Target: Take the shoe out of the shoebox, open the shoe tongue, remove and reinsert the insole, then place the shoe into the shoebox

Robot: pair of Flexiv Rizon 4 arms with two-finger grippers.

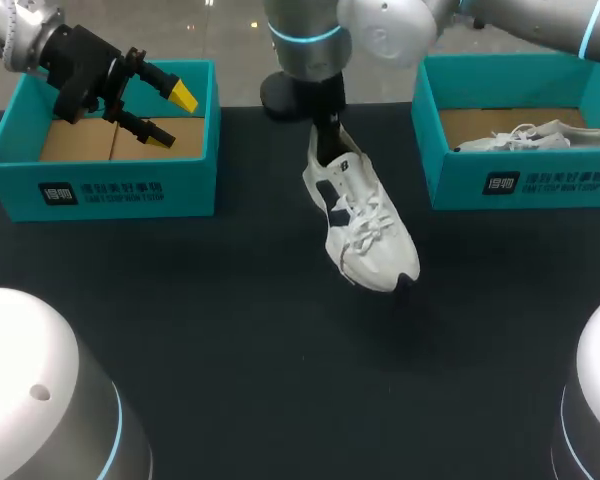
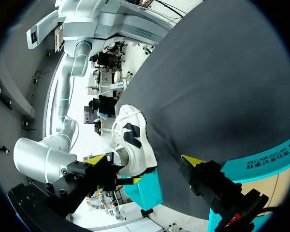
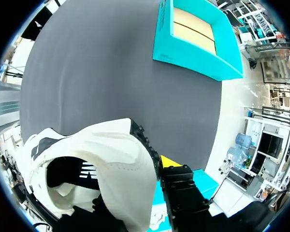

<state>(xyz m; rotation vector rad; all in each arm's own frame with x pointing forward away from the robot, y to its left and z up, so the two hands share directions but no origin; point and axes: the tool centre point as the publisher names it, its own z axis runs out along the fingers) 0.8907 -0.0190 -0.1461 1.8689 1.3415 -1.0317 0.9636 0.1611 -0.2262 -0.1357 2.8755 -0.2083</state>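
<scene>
Item: white shoe (image 1: pixel 361 222) — over mid-table (image 1: pixel 230 330), long axis running from the heel at the far side to the toe at the near side, angled rightward. The right gripper (image 1: pixel 327 140) is clamped on the heel collar, shoe hanging ahead of it. The left gripper (image 1: pixel 174 118) is spread, empty, over the left shoebox (image 1: pixel 120 190) — well apart from the shoe.

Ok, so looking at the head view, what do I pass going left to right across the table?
Left teal shoebox → white shoe → right teal shoebox. The left gripper overlaps that first box, so I left it out of the order.
</scene>
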